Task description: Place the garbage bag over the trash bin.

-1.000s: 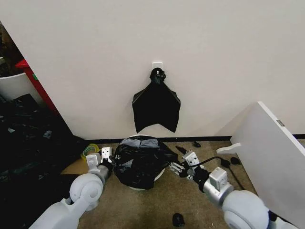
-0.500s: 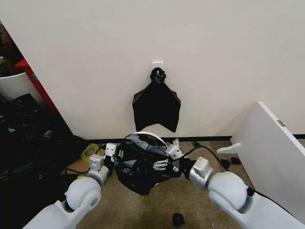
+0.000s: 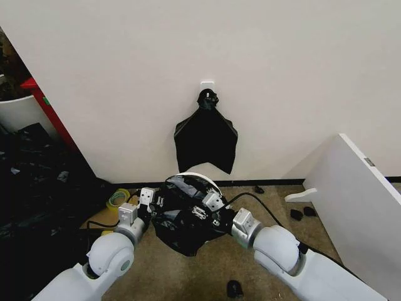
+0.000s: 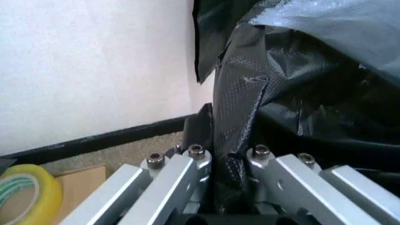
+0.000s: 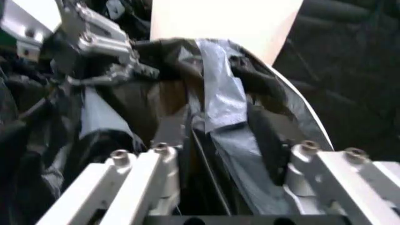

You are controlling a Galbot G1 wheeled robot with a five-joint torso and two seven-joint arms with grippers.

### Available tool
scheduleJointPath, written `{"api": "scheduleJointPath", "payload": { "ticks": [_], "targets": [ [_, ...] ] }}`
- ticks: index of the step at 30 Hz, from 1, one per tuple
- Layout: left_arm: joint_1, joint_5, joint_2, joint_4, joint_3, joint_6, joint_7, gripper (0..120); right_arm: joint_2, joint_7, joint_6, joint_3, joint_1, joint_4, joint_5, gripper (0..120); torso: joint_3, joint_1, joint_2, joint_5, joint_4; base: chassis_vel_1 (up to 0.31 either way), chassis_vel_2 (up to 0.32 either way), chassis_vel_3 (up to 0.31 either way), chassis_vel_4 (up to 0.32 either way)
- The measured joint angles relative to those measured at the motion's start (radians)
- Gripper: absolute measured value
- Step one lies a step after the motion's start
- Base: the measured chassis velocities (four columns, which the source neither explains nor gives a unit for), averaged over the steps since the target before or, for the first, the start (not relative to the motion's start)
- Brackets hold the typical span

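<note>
Pinching a fold of the garbage bag (image 4: pixel 250 108) between its two metal fingers, the left gripper (image 3: pixel 152 202) holds on at the bag's left side. The right gripper (image 3: pixel 202 211) reaches in over the middle of the bag, with black plastic lying between its fingers, but I cannot tell if it is squeezing. The bag sits bunched on top of the trash bin (image 3: pixel 198 176), down by the wall, and part of the white rim is bare. I think the thin plastic could tear if the arms pull apart hard. It could also slip off the rim, or the light bin could tip over.
</note>
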Motion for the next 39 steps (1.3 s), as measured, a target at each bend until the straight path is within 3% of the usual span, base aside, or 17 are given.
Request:
{"api": "scheduleJointPath", "payload": {
  "ticks": [2, 4, 6, 9, 11, 24, 30, 39],
  "targets": [
    [0.000, 0.000, 0.000, 0.000, 0.001, 0.000, 0.000, 3, -0.002, 0.000, -0.001, -0.001, 0.000, -0.001, 0.002, 29, 0.000, 0.000, 0.000, 0.0000, 0.0000, 0.000, 0.000, 0.000, 0.000],
    [0.005, -0.001, -0.001, -0.001, 0.002, -0.001, 0.001, 3, -0.006, 0.000, -0.003, -0.002, -0.001, -0.001, 0.003, 16, 0.000, 0.000, 0.000, 0.0000, 0.0000, 0.000, 0.000, 0.000, 0.000],
    [0.006, -0.001, -0.001, -0.002, 0.002, -0.002, 0.002, 3, -0.008, 0.001, -0.003, -0.002, -0.002, -0.001, 0.003, 15, 0.000, 0.000, 0.000, 0.0001, 0.0000, 0.000, 0.000, 0.000, 0.000],
    [0.010, 0.001, 0.001, -0.003, -0.001, -0.004, 0.004, 3, -0.016, 0.006, -0.002, 0.007, -0.011, 0.001, 0.007, 1, 0.000, 0.000, 0.000, 0.0000, 0.0000, 0.000, 0.000, 0.000, 0.000],
    [0.012, 0.001, 0.002, -0.004, -0.002, -0.004, 0.004, 3, -0.018, 0.011, 0.000, 0.009, -0.015, 0.001, 0.015, 0, 0.000, 0.000, 0.000, 0.0001, 0.0000, 0.000, 0.000, 0.000, 0.000],
    [0.040, 0.063, 0.015, -0.019, -0.007, -0.035, 0.040, 3, -0.028, 0.052, 0.041, 0.062, -0.034, 0.032, 0.061, 0, 0.000, 0.000, 0.000, 0.0002, 0.0001, 0.000, 0.000, 0.000, 0.000],
    [0.046, 0.070, 0.015, -0.023, -0.010, -0.041, 0.043, 3, -0.085, -0.021, 0.038, 0.092, -0.064, 0.094, 0.117, 0, 0.000, 0.000, 0.000, 0.0000, -0.0001, 0.000, 0.000, 0.000, 0.000],
    [0.039, 0.069, 0.014, -0.026, -0.009, -0.040, 0.049, 3, -0.108, -0.075, 0.038, 0.088, -0.078, 0.066, 0.074, 30, 0.000, 0.000, 0.000, 0.0002, 0.0000, 0.000, 0.000, 0.000, 0.000]
  ]
}}
